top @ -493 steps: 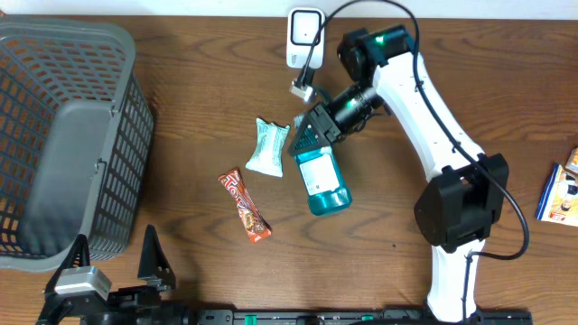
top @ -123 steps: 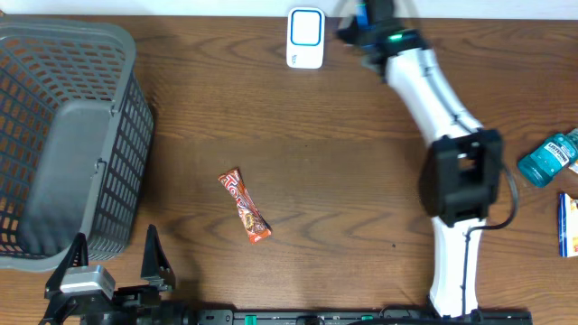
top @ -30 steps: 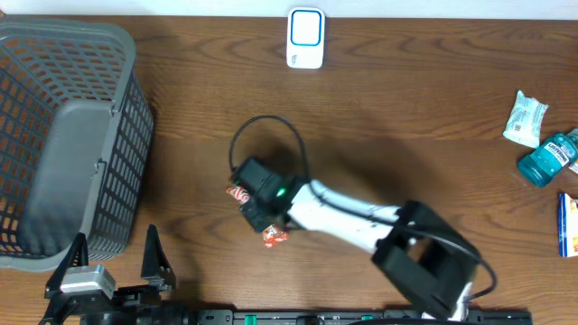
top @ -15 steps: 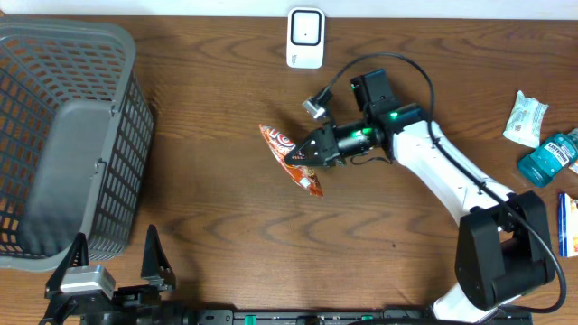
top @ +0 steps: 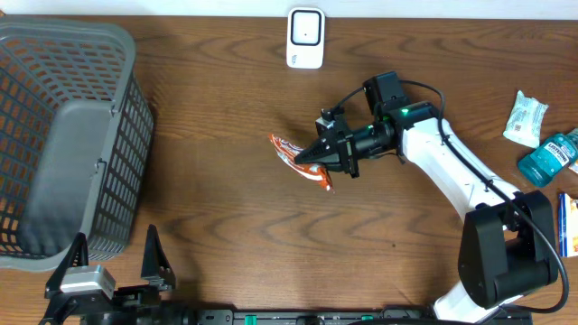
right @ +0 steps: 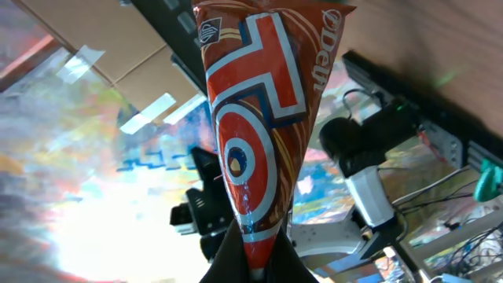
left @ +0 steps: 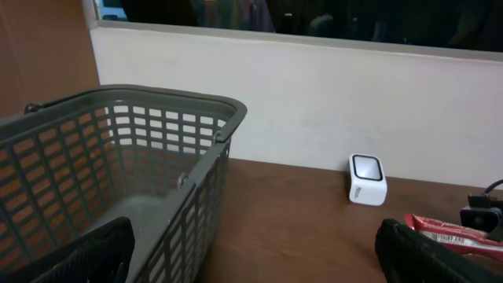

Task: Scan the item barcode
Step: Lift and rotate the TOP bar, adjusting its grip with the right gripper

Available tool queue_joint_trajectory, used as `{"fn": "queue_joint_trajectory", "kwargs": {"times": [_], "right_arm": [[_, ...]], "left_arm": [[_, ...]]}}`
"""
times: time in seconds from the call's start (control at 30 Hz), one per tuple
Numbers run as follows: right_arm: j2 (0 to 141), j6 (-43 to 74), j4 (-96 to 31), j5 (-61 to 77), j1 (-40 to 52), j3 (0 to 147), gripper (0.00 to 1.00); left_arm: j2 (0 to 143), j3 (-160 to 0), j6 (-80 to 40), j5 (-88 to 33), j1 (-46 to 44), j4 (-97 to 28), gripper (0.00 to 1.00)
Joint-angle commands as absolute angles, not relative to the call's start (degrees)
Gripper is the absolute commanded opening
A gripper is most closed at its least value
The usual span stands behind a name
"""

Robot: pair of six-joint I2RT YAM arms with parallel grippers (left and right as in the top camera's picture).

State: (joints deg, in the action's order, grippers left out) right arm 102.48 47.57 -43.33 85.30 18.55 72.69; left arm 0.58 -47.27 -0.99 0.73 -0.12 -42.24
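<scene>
The right tool (top: 318,155) pinches the middle of the snack bar (top: 296,159), holding it clear of the bench (top: 208,108) and well short of the scanner (top: 306,38), on the robot's side of it. The bar's length runs crosswise to the scanner's face and points away from the outstretched right arm, which reaches in from the scanner's right. The left tool (top: 110,271), spread wide, sits far from the scanner, so the right arm is nearer.

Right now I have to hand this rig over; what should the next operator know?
Left gripper: open, empty, parked beside the basket.
Right gripper: shut on the snack bar, held above mid-table, short of the scanner at the far edge.
Done: bar picked up.
Left to do: show its barcode to the scanner; I cannot see the barcode's side from here.
</scene>
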Motion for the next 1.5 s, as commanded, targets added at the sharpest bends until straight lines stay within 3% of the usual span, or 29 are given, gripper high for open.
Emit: {"fn": "queue_joint_trajectory", "kwargs": {"times": [0.0, 0.27, 0.4, 0.63, 0.7, 0.8, 0.87, 0.93, 1.13, 1.2, 1.27, 1.3, 1.33, 1.4, 1.47], "right_arm": [[102.00, 45.87, -43.51, 89.47, 17.58, 73.23, 0.01], [102.00, 32.97, -43.53, 89.49, 16.69, 73.23, 0.01], [102.00, 39.77, -48.97, 89.49, 15.81, 73.06, 0.01], [102.00, 34.11, -47.66, 88.58, 13.93, 73.06, 0.02], [102.00, 29.45, -43.24, 81.08, 13.41, 73.06, 0.02], [102.02, 21.39, -42.04, 48.69, 14.50, 73.03, 0.02], [102.06, 24.12, -42.70, 26.85, 16.86, 72.27, 0.07], [102.10, 27.66, -42.41, 14.59, 19.40, 71.22, 0.16], [103.13, 29.95, -37.36, 4.29, 27.20, 69.65, 0.26], [102.98, 29.95, -36.80, 1.34, 28.95, 69.82, 0.36], [102.85, 29.95, -36.84, -0.60, 29.95, 70.30, 0.51], [102.85, 29.98, -36.80, -1.50, 30.06, 70.43, 0.49], [102.85, 30.15, -36.62, -3.44, 29.93, 70.48, 0.26], [102.87, 31.55, -36.49, -5.37, 29.30, 70.46, 0.06], [102.96, 32.34, -35.59, -5.85, 28.27, 70.46, 0.01]], "left_arm": [[0.16, -47.09, 0.16, 0.62, -0.40, -42.09, 0.98], [0.16, -47.09, 0.16, 0.62, -0.40, -41.98, 0.98], [0.16, -47.09, 0.19, 0.64, -0.40, -42.19, 0.98], [0.16, -47.09, 0.19, 0.64, -0.40, -42.39, 0.98], [0.16, -47.09, 0.16, 0.64, -0.40, -42.39, 0.98], [0.16, -47.09, 0.16, 0.64, -0.40, -42.39, 0.98], [0.16, -47.09, 0.16, 0.64, -0.40, -42.39, 0.98], [0.16, -47.09, 0.19, 0.64, -0.40, -42.39, 0.98], [0.16, -47.09, 0.19, 0.64, -0.40, -42.37, 0.98], [0.16, -47.09, 0.16, 0.64, -0.40, -42.37, 0.98], [0.16, -47.09, 0.16, 0.64, -0.40, -42.37, 0.98], [0.16, -47.09, 0.16, 0.64, -0.40, -42.37, 0.98], [0.16, -47.09, 0.16, 0.64, -0.40, -42.35, 0.98], [0.16, -47.09, 0.16, 0.64, -0.40, -42.33, 0.98], [0.16, -47.09, 0.16, 0.64, -0.40, -42.30, 0.98]]}}
